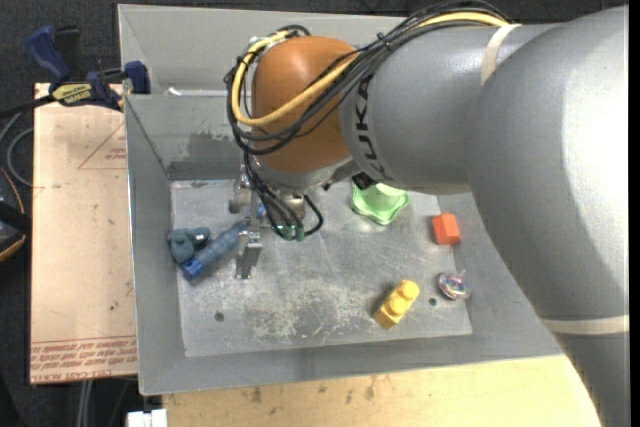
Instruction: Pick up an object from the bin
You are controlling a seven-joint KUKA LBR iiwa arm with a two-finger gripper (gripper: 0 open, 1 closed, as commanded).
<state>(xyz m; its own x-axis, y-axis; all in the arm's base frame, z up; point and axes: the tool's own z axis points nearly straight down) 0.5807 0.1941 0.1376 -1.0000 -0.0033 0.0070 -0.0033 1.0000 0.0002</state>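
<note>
I see the arm [500, 95] come in from the right and reach down into the grey bin [330, 290]. Its round orange cover [295, 110] sits over the left half of the bin floor, with yellow and black cables [238, 100] looped round it. The gripper [243, 233] hangs under that cover, low over the floor.

The fingers [247, 257] look spread apart, not squeezed together. One is toward the back of the bin and one toward the front. The right end of a long blue toy [212, 253] lies between them. I cannot tell if they touch it. The toy lies flat on the floor at the left side of the bin, a bit slanted, with a darker blue ring-shaped end [185, 243] pointing left.

The other things lie well apart on the right side. A see-through green thing [380, 203] is just beside the arm. An orange block [445, 230] is farther right. A small yellow toy [397, 303] and a little silver spinning top [455, 287] lie near the front.
</note>
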